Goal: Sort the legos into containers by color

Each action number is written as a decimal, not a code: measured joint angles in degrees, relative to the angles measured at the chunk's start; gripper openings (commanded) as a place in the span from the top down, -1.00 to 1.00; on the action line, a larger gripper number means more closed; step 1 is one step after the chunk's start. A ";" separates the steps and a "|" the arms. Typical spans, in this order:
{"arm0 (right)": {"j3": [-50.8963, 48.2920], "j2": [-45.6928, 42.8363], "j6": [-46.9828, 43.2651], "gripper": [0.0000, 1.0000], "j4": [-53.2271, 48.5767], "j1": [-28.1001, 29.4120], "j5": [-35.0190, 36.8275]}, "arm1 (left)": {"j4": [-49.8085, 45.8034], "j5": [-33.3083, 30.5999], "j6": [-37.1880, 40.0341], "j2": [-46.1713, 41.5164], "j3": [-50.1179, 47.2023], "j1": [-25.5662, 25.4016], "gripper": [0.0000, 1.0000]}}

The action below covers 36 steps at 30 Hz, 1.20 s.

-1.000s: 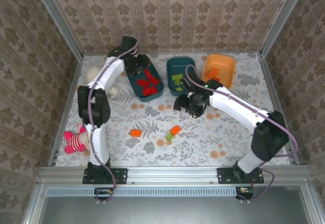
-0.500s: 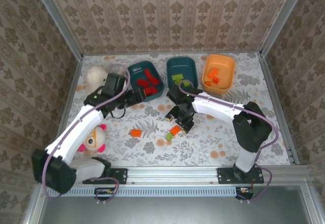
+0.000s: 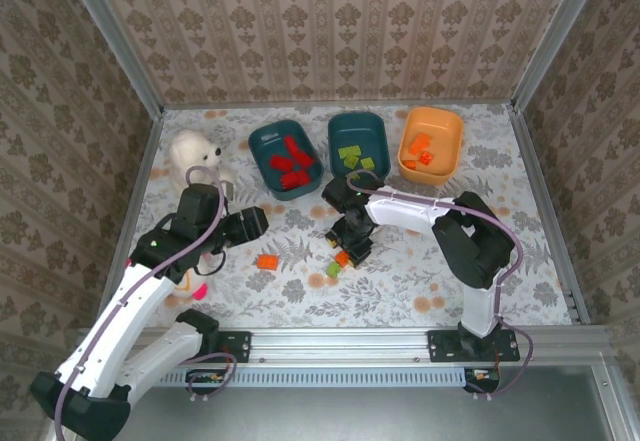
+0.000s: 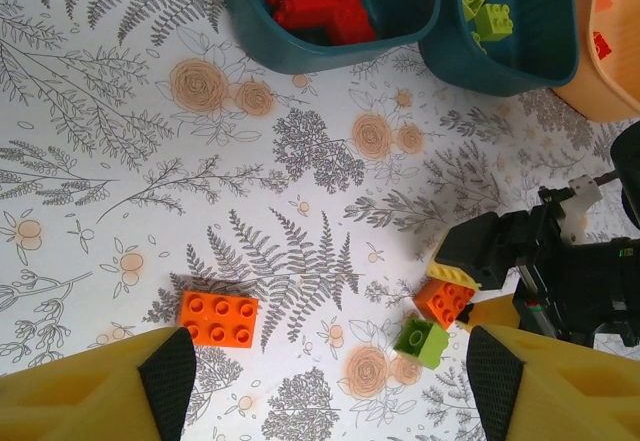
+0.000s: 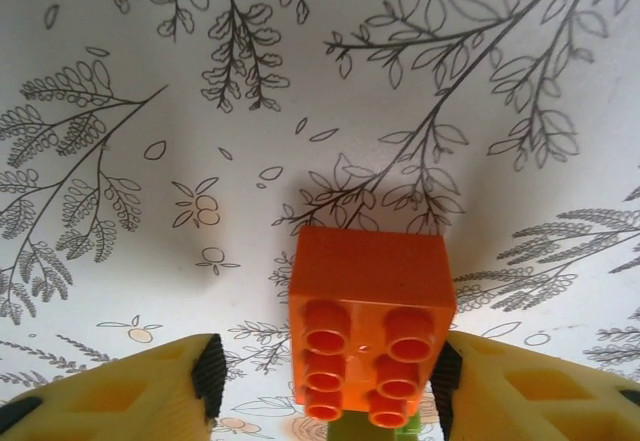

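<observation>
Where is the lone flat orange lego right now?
Top view: the lone orange lego lies left of centre, beside the left tool, in front of the red-filled teal bin.

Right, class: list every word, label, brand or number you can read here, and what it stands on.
None readable. Studs on the orange brick look blank; the left teal bin, middle teal bin and orange bin carry no labels; the table shows only printed ferns and flowers.

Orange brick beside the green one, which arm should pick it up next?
Right. The right hand, open, straddles that orange brick, with a finger on each side. The left hand hovers open nearer the other orange brick, farther left.
</observation>
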 measured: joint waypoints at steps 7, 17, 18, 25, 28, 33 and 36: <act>-0.44 1.66 1.18 0.13 1.70 0.24 -1.09 | 0.55 0.72 0.04 1.18 0.00 -0.04 -0.50; -0.09 1.79 -0.33 0.33 1.01 -0.31 -1.18 | 4.07 5.07 0.02 0.81 -2.12 -0.55 -0.52; 0.57 1.79 -1.31 0.34 0.13 -0.48 -0.79 | 4.55 5.70 -0.02 0.72 -2.51 -0.55 -0.53; 10.51 -1.05 -13.75 0.39 -7.56 -7.56 6.78 | 9.77 8.85 -0.92 3.76 -2.69 -1.81 -0.54; 14.08 -3.78 -20.63 0.39 -10.62 -13.05 10.80 | 12.33 9.49 -0.92 8.70 -0.96 -3.06 -0.55; 20.96 -4.02 -32.81 0.39 -14.45 -22.10 17.42 | 18.21 10.91 -0.92 18.01 3.78 -5.38 -0.56; 26.43 -1.92 -40.28 0.39 -16.26 -26.97 21.64 | 21.97 11.50 -0.94 23.41 6.97 -6.51 -0.56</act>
